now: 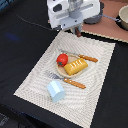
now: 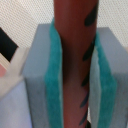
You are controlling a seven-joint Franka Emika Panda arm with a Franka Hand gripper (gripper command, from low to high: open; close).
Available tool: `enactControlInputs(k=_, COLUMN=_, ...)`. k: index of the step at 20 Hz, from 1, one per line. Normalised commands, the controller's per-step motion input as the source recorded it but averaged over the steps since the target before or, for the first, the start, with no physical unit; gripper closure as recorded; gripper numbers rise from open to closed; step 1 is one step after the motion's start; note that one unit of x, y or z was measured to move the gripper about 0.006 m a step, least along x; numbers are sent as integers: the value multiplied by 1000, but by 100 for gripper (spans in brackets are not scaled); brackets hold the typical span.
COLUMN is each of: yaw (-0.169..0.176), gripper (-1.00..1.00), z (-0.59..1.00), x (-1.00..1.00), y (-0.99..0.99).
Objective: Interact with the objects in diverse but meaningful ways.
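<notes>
The sausage stick (image 2: 74,60) lies roughly level between the gripper (image 1: 76,31)'s teal pads (image 2: 52,85), which are closed snugly on its sides, above the far edge of the placemat (image 1: 35,82). My judgement: the stick is smooth and round, so it could slip or swivel if the arm swings fast. On the plate (image 1: 64,72) near the placemat's middle, the tomato (image 1: 62,59) might roll if nudged; the bread (image 1: 76,66), knife (image 1: 85,57), fork (image 1: 67,80) and cup (image 1: 56,90) leave little room.

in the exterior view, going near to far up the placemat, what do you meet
pale blue cup → fork → yellow bread block → knife → gripper holding the sausage stick
</notes>
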Motion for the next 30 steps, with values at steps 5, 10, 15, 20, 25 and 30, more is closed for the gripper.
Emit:
enactControlInputs(k=5, yaw=0, gripper=100, z=-161, x=831, y=333)
enactControlInputs(k=10, yaw=0, gripper=100, z=-282, x=421, y=214)
enactControlInputs(k=15, yaw=0, gripper=-100, z=-195, x=133, y=191)
enactControlInputs(k=20, yaw=-18, gripper=-100, z=183, x=98, y=231)
enactControlInputs(k=25, yaw=-66, gripper=-100, z=857, x=103, y=299)
enactControlInputs(k=30, yaw=-25, gripper=-100, z=765, x=-101, y=125)
